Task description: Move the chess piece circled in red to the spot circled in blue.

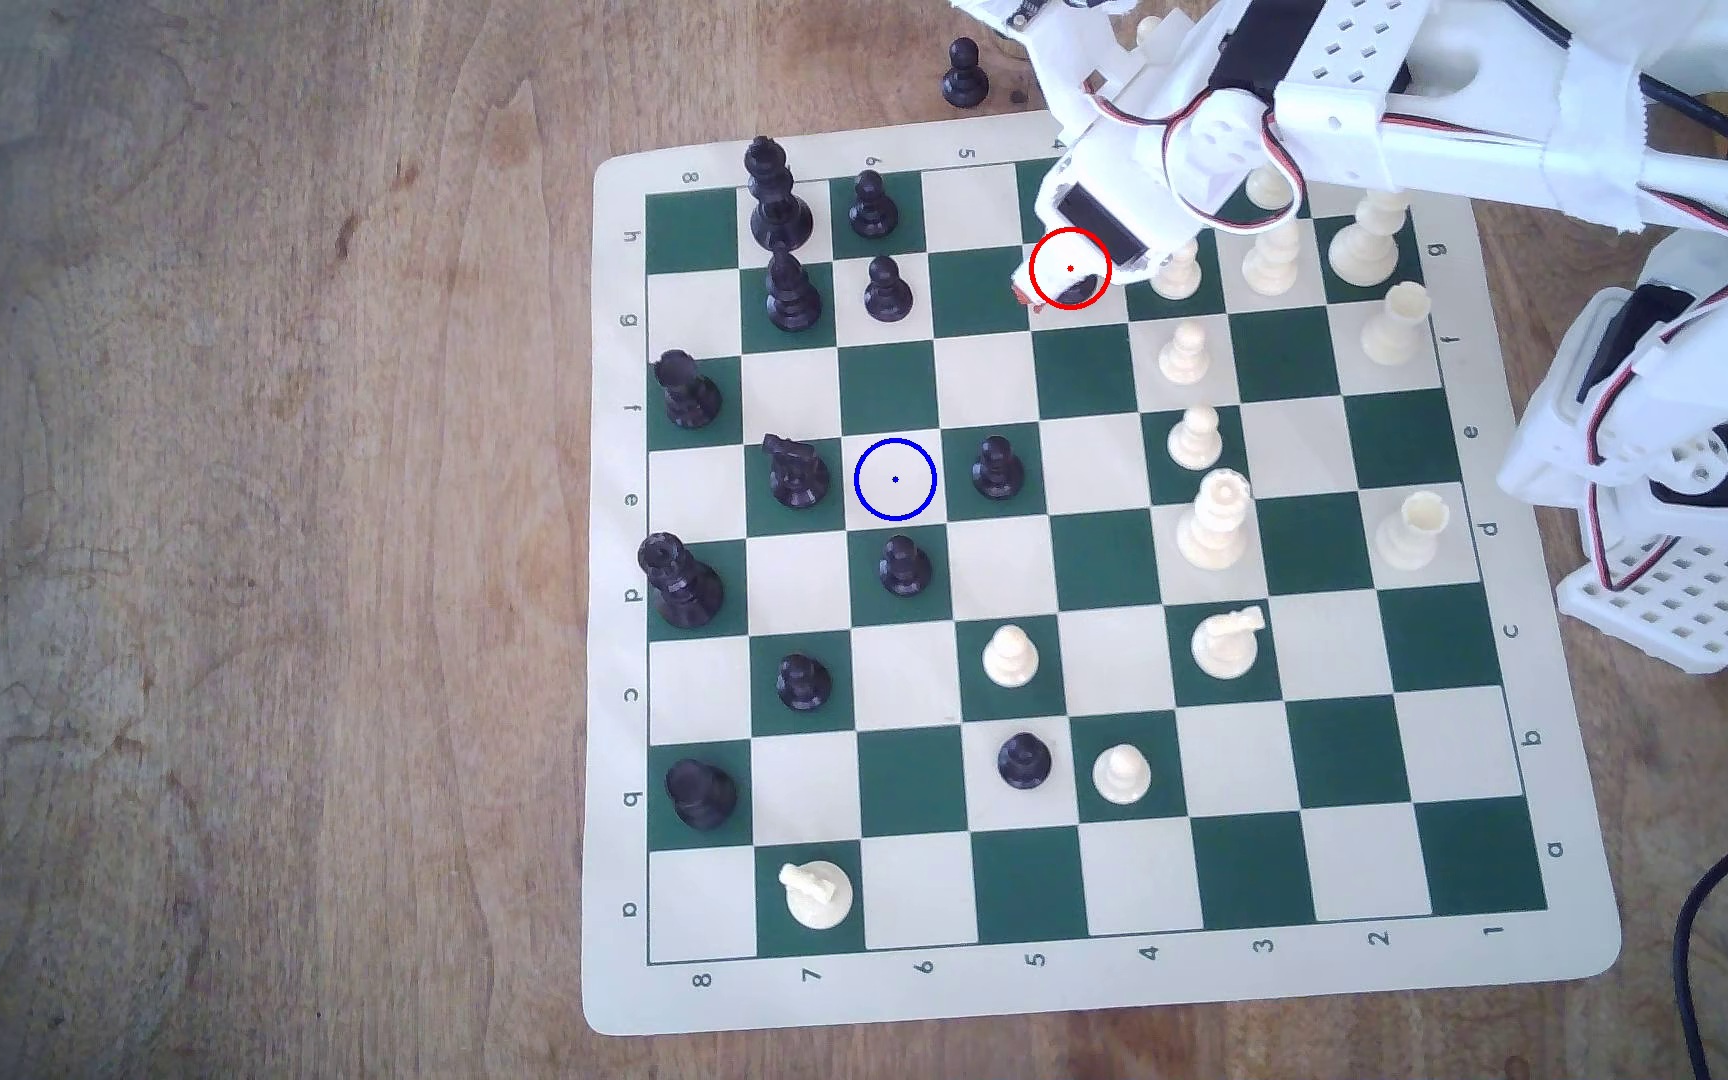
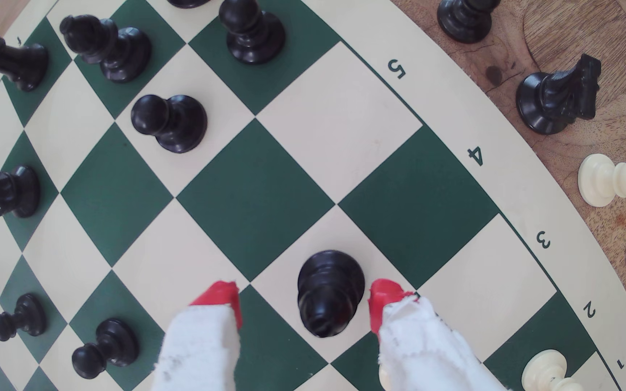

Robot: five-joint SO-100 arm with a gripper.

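The black bishop-like piece (image 2: pixel 328 293) stands upright on a cream square between my gripper's (image 2: pixel 304 302) two red-tipped fingers (image 2: pixel 221 300). The gripper is open, and the piece sits closer to one finger than to the other; I cannot tell whether they touch. In the exterior view the gripper (image 1: pixel 1059 282) hangs over the red ring near the board's far edge, and only a dark sliver of the piece (image 1: pixel 1074 297) shows under it. The blue-ringed cream square (image 1: pixel 895 479) is bare, nearer the camera and toward the exterior view's left.
Around the blue ring stand a black knight (image 1: pixel 795 473), a black pawn (image 1: pixel 997 467) and another black pawn (image 1: pixel 904 566). White pieces (image 1: pixel 1177 272) crowd the gripper's right in the exterior view. Off the board lie a black knight (image 2: pixel 556 99) and white pawns (image 2: pixel 610 184).
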